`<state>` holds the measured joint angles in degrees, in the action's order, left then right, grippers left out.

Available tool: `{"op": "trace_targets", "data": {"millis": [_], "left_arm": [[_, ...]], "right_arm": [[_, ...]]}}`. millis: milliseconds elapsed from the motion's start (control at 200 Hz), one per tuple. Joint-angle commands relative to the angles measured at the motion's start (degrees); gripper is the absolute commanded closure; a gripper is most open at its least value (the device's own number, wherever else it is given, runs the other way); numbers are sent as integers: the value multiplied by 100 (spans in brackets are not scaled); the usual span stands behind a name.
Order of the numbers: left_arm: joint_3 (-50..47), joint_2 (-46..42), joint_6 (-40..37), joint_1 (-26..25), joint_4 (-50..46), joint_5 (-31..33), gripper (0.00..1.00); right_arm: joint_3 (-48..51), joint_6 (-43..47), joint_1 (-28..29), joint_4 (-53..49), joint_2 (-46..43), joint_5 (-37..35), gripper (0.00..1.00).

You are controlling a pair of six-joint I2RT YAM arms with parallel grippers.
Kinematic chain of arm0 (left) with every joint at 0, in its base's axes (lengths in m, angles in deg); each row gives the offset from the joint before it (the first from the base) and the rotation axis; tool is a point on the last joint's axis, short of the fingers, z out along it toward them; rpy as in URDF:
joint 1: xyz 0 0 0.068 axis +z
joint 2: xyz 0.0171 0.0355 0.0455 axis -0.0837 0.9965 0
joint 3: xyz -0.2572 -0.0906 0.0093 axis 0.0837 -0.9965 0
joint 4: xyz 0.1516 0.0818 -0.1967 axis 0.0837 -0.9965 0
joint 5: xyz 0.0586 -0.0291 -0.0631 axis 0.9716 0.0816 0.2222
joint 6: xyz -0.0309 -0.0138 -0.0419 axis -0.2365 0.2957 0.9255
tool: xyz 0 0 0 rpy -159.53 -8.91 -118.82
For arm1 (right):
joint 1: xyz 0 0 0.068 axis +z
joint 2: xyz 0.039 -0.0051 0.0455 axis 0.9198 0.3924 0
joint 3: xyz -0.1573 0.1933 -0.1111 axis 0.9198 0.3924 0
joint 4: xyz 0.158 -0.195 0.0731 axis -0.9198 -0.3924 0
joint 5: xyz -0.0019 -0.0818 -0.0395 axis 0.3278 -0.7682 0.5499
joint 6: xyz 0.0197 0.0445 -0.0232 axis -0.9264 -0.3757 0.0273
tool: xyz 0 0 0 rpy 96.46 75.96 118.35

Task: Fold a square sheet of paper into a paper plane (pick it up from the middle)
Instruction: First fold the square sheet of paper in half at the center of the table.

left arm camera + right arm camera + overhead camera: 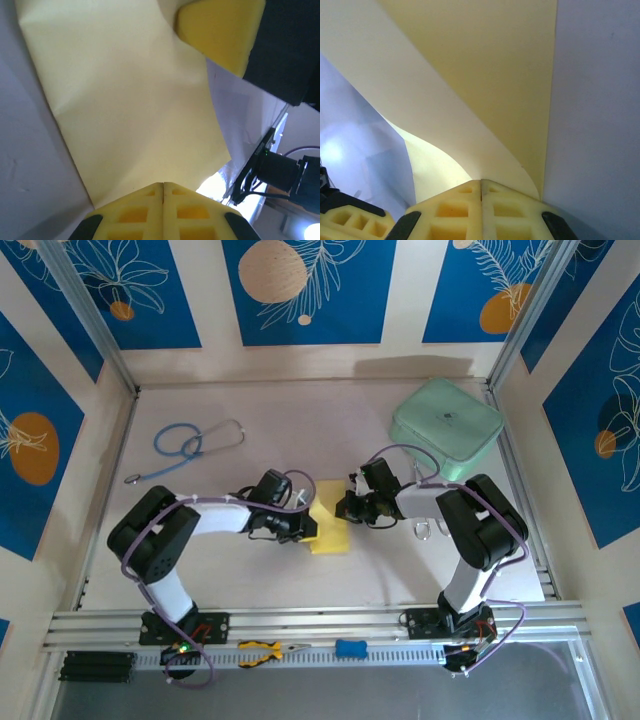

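Observation:
The square sheet of paper point(328, 527) is pale yellow and sits bent at the table's middle, between my two grippers. My left gripper point(306, 527) meets it from the left. In the left wrist view the jaws are pressed together at the sheet's point(130, 100) near edge, so my left gripper point(163, 184) is shut on it. My right gripper point(346, 506) comes in from the right. Its wrist view shows a flap of the sheet point(470, 75) curling up into the closed jaws of my right gripper point(481, 181). The paper plane is not formed.
A mint-green case point(445, 428) lies at the back right, close behind the right arm. A blue stethoscope point(185, 445) lies at the back left. Yellow-handled pliers point(262, 652) and a small blue block point(350, 648) rest on the front rail.

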<state>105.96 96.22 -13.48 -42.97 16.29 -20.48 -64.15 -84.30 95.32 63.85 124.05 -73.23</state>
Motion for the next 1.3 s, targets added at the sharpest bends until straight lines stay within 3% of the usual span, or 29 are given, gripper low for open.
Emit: {"op": "trace_targets", "data": {"millis": [0, 315, 560, 795, 1060, 1295], "left_arm": [[-191, 77, -96, -56, 8, -252, 95], [-406, -109, -978, -103, -1295, 327, 95], [-252, -403, -1023, -235, -1481, 456, 95], [-14, -990, -825, -219, -1368, 741, 94], [214, -146, -82, -234, -51, 73, 94], [-81, 48, -489, -243, -707, 161, 95]], "right_arm": [[260, -21, -8, -706, 112, -452, 100], [262, -21, -20, -669, 172, -445, 100], [257, -21, -8, -658, 216, -425, 100], [228, 83, -21, -735, 214, -391, 100], [217, 100, -17, -789, 185, -378, 100], [219, 111, -39, -764, 206, -339, 100]]}}
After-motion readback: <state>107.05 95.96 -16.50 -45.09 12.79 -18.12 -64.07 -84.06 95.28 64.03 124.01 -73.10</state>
